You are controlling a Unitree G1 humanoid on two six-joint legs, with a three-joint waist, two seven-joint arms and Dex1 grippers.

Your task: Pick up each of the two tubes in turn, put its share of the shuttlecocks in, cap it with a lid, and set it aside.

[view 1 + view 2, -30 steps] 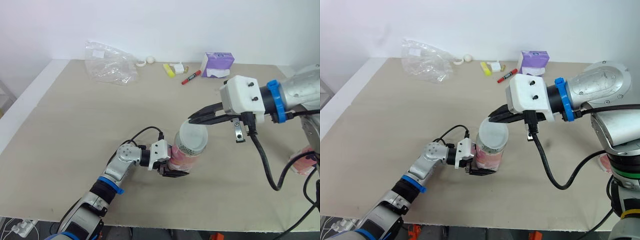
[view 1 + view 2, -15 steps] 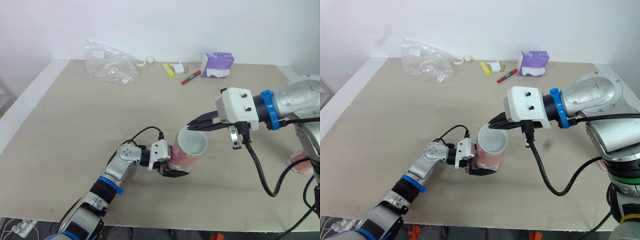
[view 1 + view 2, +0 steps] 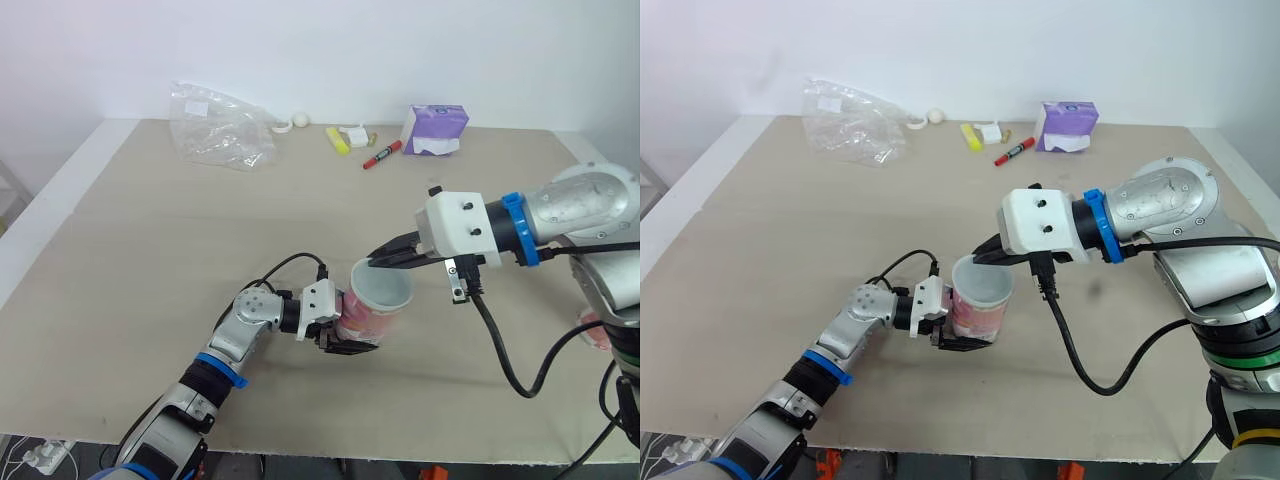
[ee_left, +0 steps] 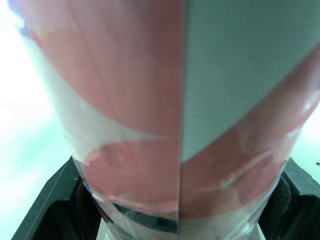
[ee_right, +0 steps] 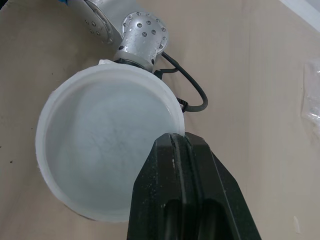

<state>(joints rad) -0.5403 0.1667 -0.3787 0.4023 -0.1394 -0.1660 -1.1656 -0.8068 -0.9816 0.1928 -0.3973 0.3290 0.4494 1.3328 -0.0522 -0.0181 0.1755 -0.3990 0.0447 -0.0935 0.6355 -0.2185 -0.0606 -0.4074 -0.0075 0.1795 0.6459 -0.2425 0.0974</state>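
While left gripper (image 3: 345, 328) clamps the pink tube (image 3: 368, 318) low on its body, near the table's (image 3: 150, 260) front middle | lid (image 3: 382, 287) at tube's mouth, hollow side up | right gripper (image 3: 380, 260) pinched tight on lid's rim | second tube (image 3: 603, 328) partly hidden, table's right edge

Beige table (image 3: 140, 260). Along the top edge of the frame: crumpled clear plastic bag (image 3: 215, 128) upper left, then yellow marker (image 3: 338, 139), red marker (image 3: 382, 154) and purple tissue pack (image 3: 434, 130) upper centre. Pink tube (image 3: 362, 318) upright, lower centre.
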